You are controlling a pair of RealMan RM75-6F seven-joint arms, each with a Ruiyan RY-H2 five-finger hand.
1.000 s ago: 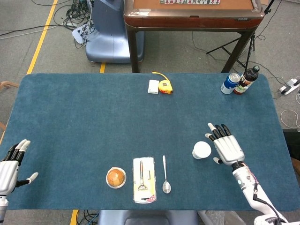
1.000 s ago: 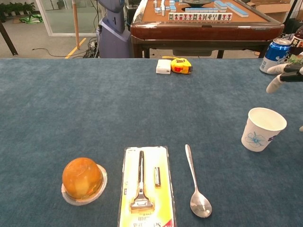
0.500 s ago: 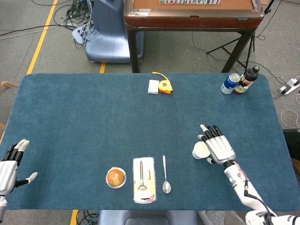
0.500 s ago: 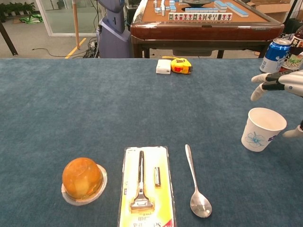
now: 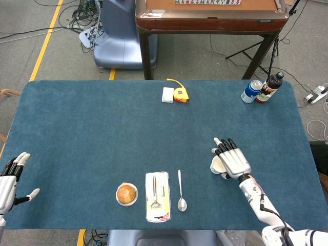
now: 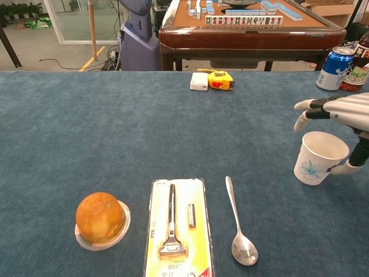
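One paper cup [image 6: 320,157] stands upright on the blue bench [image 5: 102,128], white with a small blue flower print, and it is right beside the right hand [image 5: 231,158]. The right hand hovers at the right side of the cup with its fingers [image 6: 305,105] spread and stretched forward, and its thumb lies low beside the cup wall on the far side from the spoon; I cannot tell if the thumb touches the cup. It holds nothing.

Toward the left of this hand, near the front edge, lies a metal spoon [image 6: 240,232] with its bowl to the front. Just beside the spoon is a razor in a yellow blister pack [image 6: 174,231], and further left an orange jelly cup [image 6: 100,219] sits upside down on its lid.

Far ahead of the right hand, at the back corner, stand a blue can [image 5: 251,90] and a dark bottle [image 5: 269,87], touching or almost touching. At the back middle lie a white box [image 5: 167,95] and a yellow tape measure [image 5: 180,94] side by side.

The left hand [image 5: 9,179] is well apart at the left bench edge, fingers spread, holding nothing.
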